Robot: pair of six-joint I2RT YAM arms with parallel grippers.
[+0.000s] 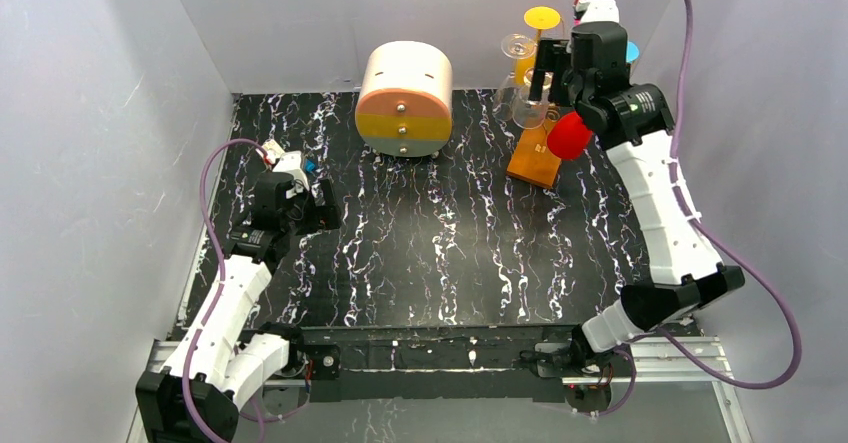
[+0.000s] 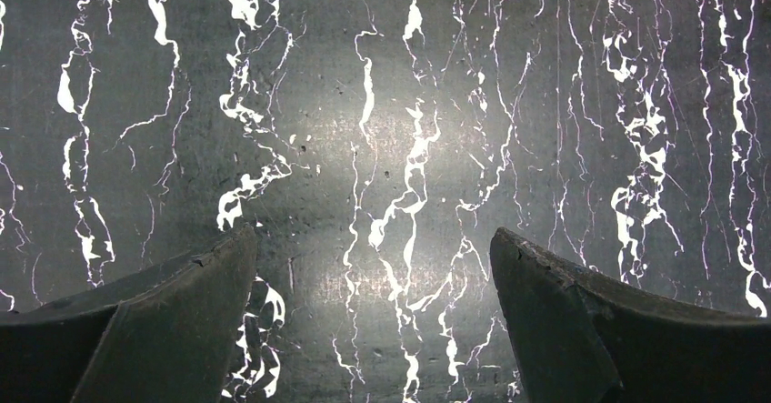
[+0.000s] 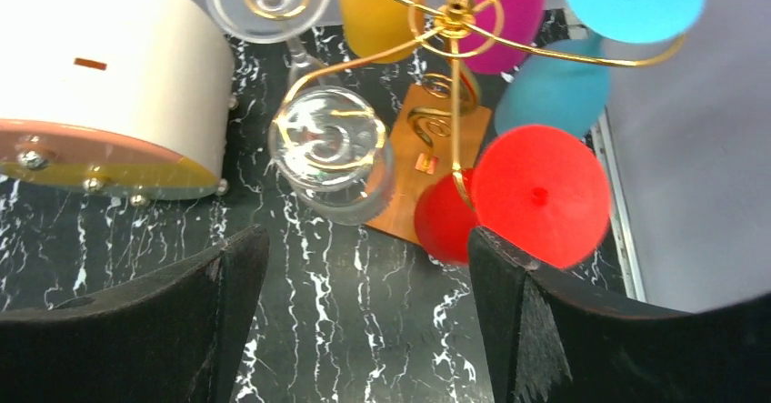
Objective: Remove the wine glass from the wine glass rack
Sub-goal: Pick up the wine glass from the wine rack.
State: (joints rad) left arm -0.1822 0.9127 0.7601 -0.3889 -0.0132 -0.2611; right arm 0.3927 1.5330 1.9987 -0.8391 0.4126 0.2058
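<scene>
The wine glass rack (image 3: 452, 21), thin gold wire curled into scrolls over a flat orange-brown wooden base (image 3: 420, 153), stands at the table's far right, near the round cream drawer box (image 3: 109, 85). A clear wine glass (image 3: 332, 153) hangs upside down from one scroll. A glossy red glass (image 3: 536, 194) hides its own stem. The right gripper (image 3: 364, 244) hangs over the rack, jaws wide, gripping nothing. The left gripper (image 2: 373, 239) gapes empty over the black marbled tabletop (image 2: 545, 103).

From above, the right arm (image 1: 650, 173) hides the wine glass rack's (image 1: 535, 158) top. The right wrist view crops the drawer box (image 3: 109, 85).
</scene>
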